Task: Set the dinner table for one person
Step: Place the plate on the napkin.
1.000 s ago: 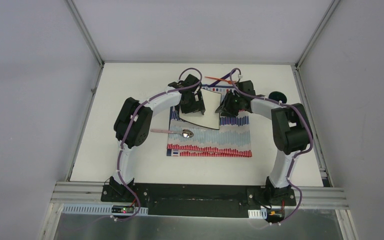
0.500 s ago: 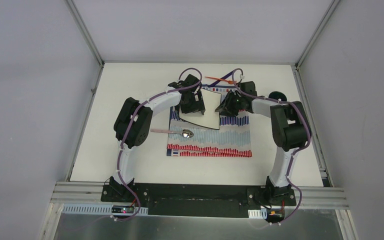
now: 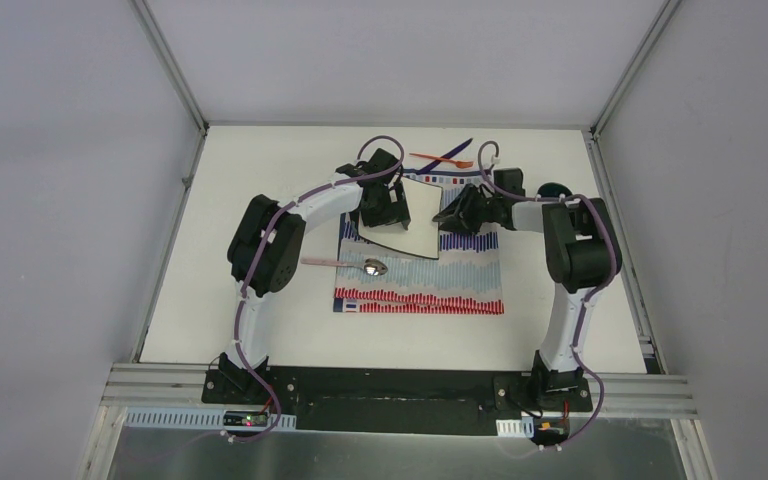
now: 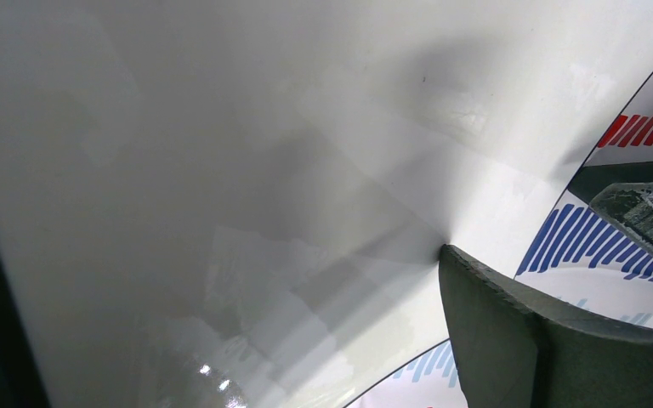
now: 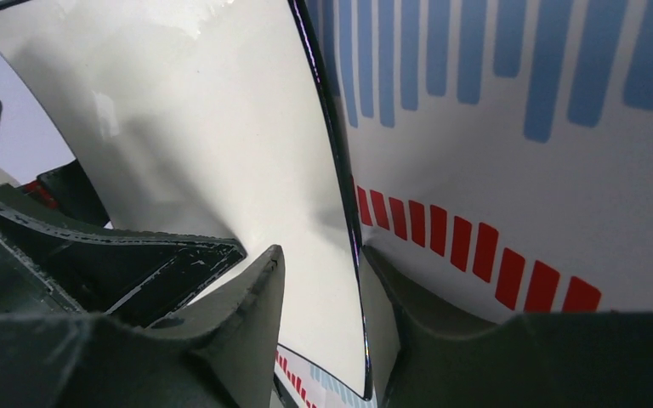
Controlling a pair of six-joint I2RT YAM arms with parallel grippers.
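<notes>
A white square plate (image 3: 415, 215) sits tilted over the far part of the striped red-blue-white cloth (image 3: 430, 285) on the white dinner table (image 3: 250, 200). My left gripper (image 3: 380, 208) is wide open at the plate's left edge. In the left wrist view the plate (image 4: 264, 170) fills the frame beside one finger (image 4: 527, 340). My right gripper (image 3: 452, 213) is part open at the plate's right edge. In the right wrist view its jaws (image 5: 323, 255) straddle the rim of the plate (image 5: 178, 127), one finger on its top face and one against its edge.
A metal spoon with a pink handle (image 3: 360, 265) lies at the cloth's left edge. An orange fork (image 3: 428, 157) and a blue knife (image 3: 457, 152) lie at the table's far side. A dark round object (image 3: 557, 188) stands right of the right wrist.
The right arm has drawn its elbow in and stretched its wrist flatter toward the plate's edge. This uncovers the blue knife. The plate, the spoon and the left arm have not moved.
</notes>
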